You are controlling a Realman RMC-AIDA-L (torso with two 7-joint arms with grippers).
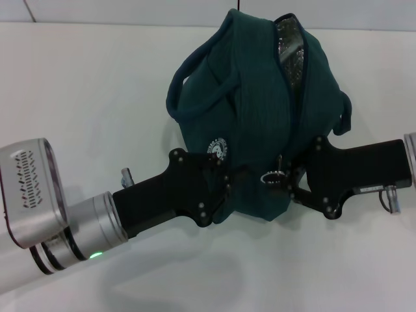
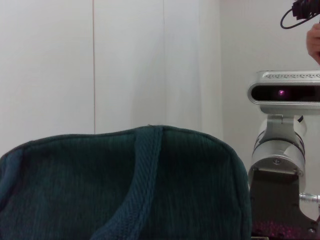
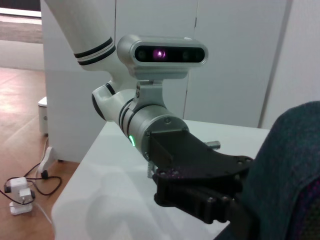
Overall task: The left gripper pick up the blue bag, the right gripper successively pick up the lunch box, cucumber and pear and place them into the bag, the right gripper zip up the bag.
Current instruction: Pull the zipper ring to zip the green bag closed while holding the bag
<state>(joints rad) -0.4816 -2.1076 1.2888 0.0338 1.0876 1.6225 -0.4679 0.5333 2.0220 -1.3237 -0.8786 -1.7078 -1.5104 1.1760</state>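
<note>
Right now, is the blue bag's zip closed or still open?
Partly open: the blue bag gapes at its far end, showing silver lining, ring pull near the right gripper.

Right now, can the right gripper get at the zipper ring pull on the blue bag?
Probably yes. The right gripper sits right beside the ring pull on the blue bag, with nothing between them. The left gripper holds the bag from the opposite side, clear of the pull.

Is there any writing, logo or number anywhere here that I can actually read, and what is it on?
None can be read.
Round white emblem on the blue bag: ring of lettering, too small and blurred to read.
Small pale marking on the right tool's black wrist: too small to read.
Left tool: no writing visible.
</note>
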